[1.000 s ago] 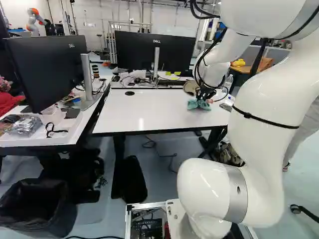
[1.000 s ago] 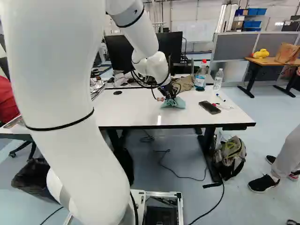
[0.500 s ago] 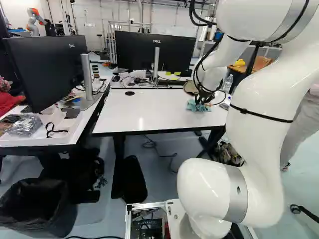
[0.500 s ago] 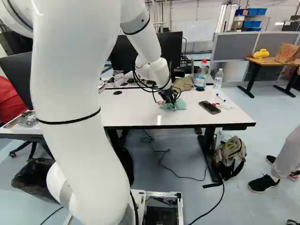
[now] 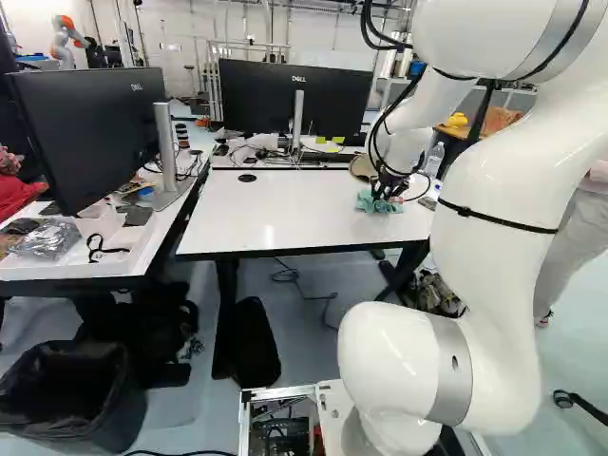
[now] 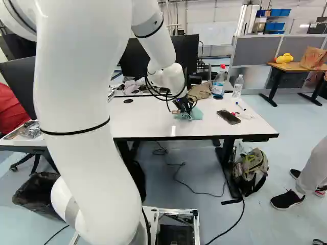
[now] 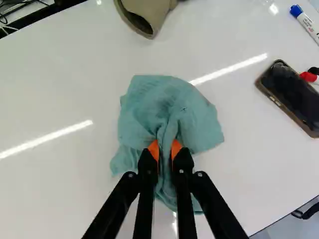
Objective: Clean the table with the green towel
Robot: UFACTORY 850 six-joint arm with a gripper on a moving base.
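The gripper (image 6: 185,108) is down at the table (image 6: 148,122), right of the middle of the right base view. In the wrist view both orange pads of the gripper (image 7: 165,149) pinch a bunched fold of the green towel (image 7: 172,107) from two sides. The towel spreads crumpled on the white tabletop ahead of the fingers and partly beneath them. In the left base view the towel (image 5: 378,203) lies near the table's right part.
A phone (image 6: 228,117) and markers (image 7: 305,22) lie right of the towel. A beige cap (image 7: 147,15) lies ahead; bottles (image 6: 218,83) stand behind. Monitors (image 5: 294,100) stand at the back. Another robot (image 5: 66,40) is far off. A backpack (image 6: 251,168) sits by the table leg.
Early in the last second the arm shifted and the gripper came slightly lower, with the towel bunching differently under it. Since half a second ago hardly anything differs. The base has stayed put.
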